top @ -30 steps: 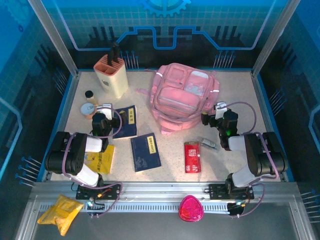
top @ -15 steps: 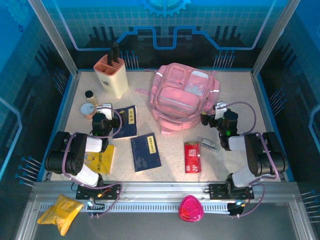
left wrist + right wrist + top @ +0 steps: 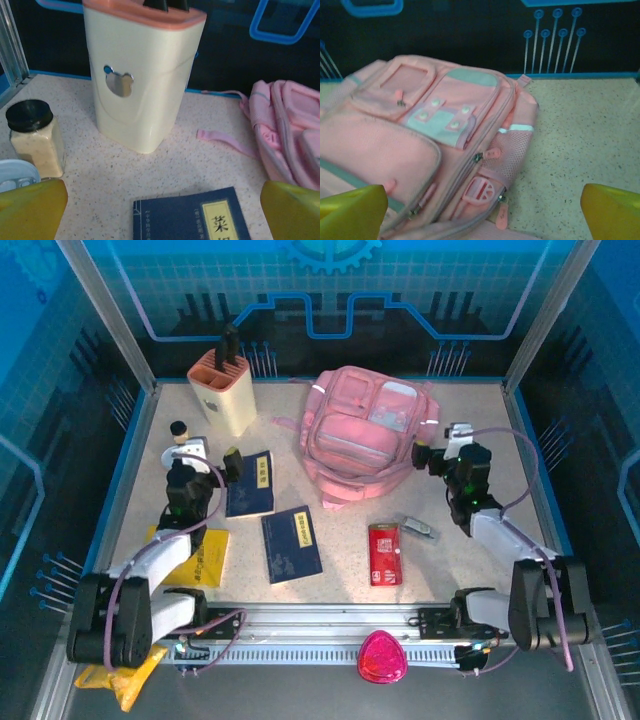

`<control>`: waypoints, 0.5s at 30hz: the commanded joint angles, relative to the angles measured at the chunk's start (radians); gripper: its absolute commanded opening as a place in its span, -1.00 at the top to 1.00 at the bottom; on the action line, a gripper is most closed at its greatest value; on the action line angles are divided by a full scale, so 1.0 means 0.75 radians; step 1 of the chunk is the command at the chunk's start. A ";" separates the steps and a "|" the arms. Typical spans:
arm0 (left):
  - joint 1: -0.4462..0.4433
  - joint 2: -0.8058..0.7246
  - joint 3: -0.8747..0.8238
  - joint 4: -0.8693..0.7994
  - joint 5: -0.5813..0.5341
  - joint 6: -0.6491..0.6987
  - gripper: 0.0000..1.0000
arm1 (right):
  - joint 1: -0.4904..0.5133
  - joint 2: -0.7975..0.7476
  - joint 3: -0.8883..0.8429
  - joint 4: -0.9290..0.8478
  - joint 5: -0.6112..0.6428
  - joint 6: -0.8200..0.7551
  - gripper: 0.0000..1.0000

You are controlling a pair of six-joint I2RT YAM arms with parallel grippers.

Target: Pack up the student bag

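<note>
The student bag (image 3: 368,435) is a big soft pink backpack lying flat at the back middle of the table, front pockets up. In the right wrist view the student bag (image 3: 420,140) has its zips shut, with a mesh side pocket and a pink zip pull near the table. My right gripper (image 3: 441,446) is open at the bag's right side; in the wrist view the right gripper (image 3: 481,212) has its yellow fingertips (image 3: 612,210) wide apart over the bag's lower corner. My left gripper (image 3: 209,457) is open above a blue book (image 3: 192,217), holding nothing.
A beige holder (image 3: 142,75) with black handles stands at the back left, with a black-lidded jar (image 3: 32,137) beside it. On the table lie a second blue book (image 3: 291,543), a yellow book (image 3: 205,558), a red packet (image 3: 384,553) and a small silver item (image 3: 420,528). A loose pink strap (image 3: 225,142) trails left of the bag.
Both arms have lifted their grippers higher above the table. Both grippers moved almost straight up. Nothing on the table has moved.
</note>
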 commanded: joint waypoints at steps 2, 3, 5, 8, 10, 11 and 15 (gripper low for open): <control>0.007 -0.158 0.124 -0.365 0.003 -0.280 -0.98 | -0.102 -0.081 0.095 -0.360 -0.116 0.265 -0.99; 0.008 -0.188 0.139 -0.424 0.004 -0.352 -0.99 | -0.126 -0.094 0.089 -0.380 -0.128 0.345 -0.99; 0.007 -0.245 0.120 -0.467 -0.011 -0.444 -0.99 | -0.185 -0.113 0.061 -0.382 -0.217 0.449 -0.99; 0.009 -0.316 0.051 -0.425 -0.004 -0.579 -0.99 | -0.213 -0.148 0.093 -0.538 -0.184 0.489 -0.99; 0.009 -0.330 0.071 -0.506 0.032 -0.656 -0.98 | -0.209 -0.166 0.099 -0.572 -0.237 0.491 -0.99; 0.009 -0.327 0.093 -0.561 0.070 -0.676 -0.98 | -0.206 -0.169 0.099 -0.588 -0.276 0.500 -0.99; -0.002 -0.306 0.141 -0.666 0.215 -0.778 -0.99 | -0.160 -0.138 0.150 -0.739 -0.349 0.541 -0.99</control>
